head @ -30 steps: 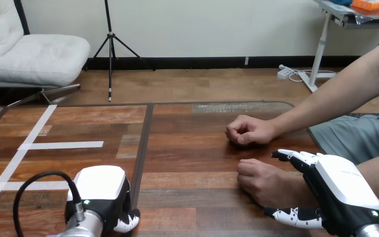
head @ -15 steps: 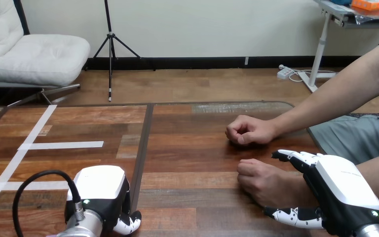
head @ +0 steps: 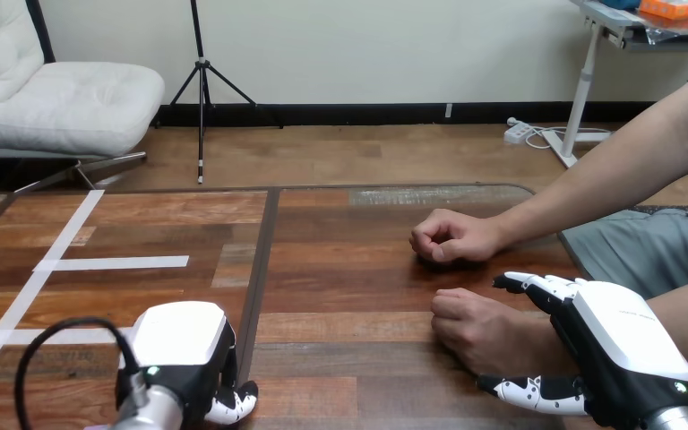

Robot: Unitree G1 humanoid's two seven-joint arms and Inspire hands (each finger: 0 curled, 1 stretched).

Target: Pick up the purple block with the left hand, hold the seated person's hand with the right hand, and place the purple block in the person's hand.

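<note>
Person's hand (head: 479, 333), seemingly in open robot hand (head: 627, 348)

At 7 o'clock, the left hand (head: 181, 339) shows its white back, hiding whatever lies beneath; the bottom edge cuts its forearm (head: 148, 414). At 5 o'clock, the right hand (head: 627, 340), open, partly covers the person's wrist (head: 537, 348). The person's arms (head: 627, 175) run off the right edge.

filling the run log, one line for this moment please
left hand: low over brown wooden table | right hand: open round person's nearer wrist | person's farther hand: fist on table
</note>
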